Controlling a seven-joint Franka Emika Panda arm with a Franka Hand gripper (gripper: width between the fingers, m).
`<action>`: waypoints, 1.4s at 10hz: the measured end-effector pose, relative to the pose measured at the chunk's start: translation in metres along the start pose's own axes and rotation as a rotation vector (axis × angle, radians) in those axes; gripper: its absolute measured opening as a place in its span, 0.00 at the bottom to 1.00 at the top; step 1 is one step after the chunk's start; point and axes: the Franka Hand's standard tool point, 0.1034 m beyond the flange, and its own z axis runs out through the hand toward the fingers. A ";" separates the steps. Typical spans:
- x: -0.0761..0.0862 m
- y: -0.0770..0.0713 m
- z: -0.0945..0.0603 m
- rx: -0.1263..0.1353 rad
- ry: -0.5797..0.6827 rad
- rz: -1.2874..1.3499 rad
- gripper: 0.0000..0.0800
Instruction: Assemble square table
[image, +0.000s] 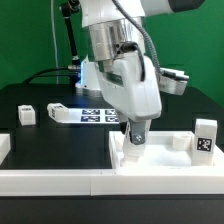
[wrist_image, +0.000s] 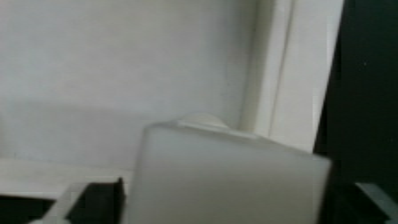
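Note:
The square table top (image: 168, 152), white with a raised rim, lies at the front on the exterior view's right. My gripper (image: 135, 137) points straight down onto its left part. In the wrist view a white block leg (wrist_image: 231, 170) stands upright between my dark fingers (wrist_image: 100, 202), with a narrow gap showing on each side, so the gripper (wrist_image: 235, 206) is open around it. Behind the leg are the top's flat surface (wrist_image: 125, 80) and its rim (wrist_image: 276, 70). In the exterior view my hand partly hides this leg.
A tagged leg (image: 205, 136) stands at the top's right end. Two more white legs (image: 25, 115) (image: 57, 111) lie on the black table to the left. The marker board (image: 98, 114) lies behind my gripper. A long white rail (image: 60, 181) runs along the front.

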 end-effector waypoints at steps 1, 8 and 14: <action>0.000 -0.003 -0.003 -0.025 0.020 -0.182 0.79; -0.013 -0.006 -0.015 -0.067 0.055 -0.898 0.81; -0.009 -0.004 -0.008 -0.087 0.066 -1.007 0.81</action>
